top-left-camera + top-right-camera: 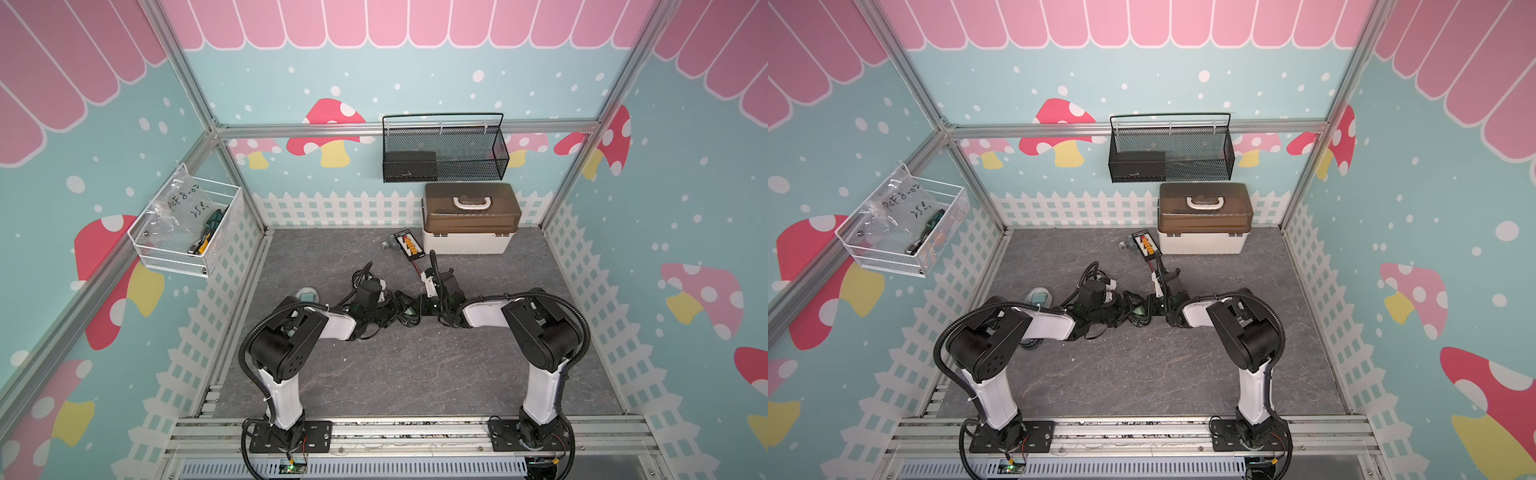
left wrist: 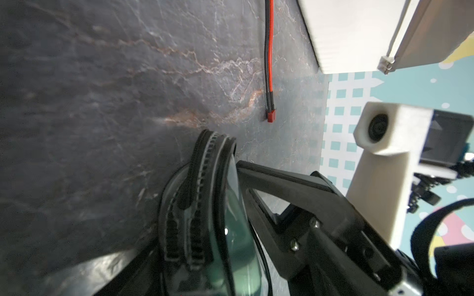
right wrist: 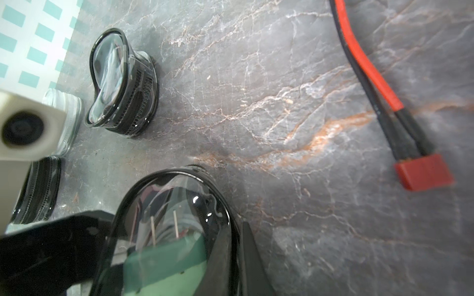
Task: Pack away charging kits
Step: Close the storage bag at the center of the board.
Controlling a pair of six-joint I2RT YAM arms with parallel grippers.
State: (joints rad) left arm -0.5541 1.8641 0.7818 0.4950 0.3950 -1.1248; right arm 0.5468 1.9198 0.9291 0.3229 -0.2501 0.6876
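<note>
Where both arms meet mid-worktop (image 1: pixel 415 374), one charging kit (image 3: pixel 174 230) stands on edge: clear zip pouch, teal-green plug adapter inside, prongs showing; right end effector (image 2: pixel 239 165) pinched tight on the pouch's rim; left end effector (image 1: pixel 401 309) against the opposite side, its jaws wide open, but I cannot tell whether they grip; second kit (image 3: pixel 120 84), white cable inside, sits well apart; red-black wire (image 2: pixel 268 51) ends nearby.

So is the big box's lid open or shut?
Shut. In both top views the brown lid sits flat on the white box, with no gap showing.
</note>
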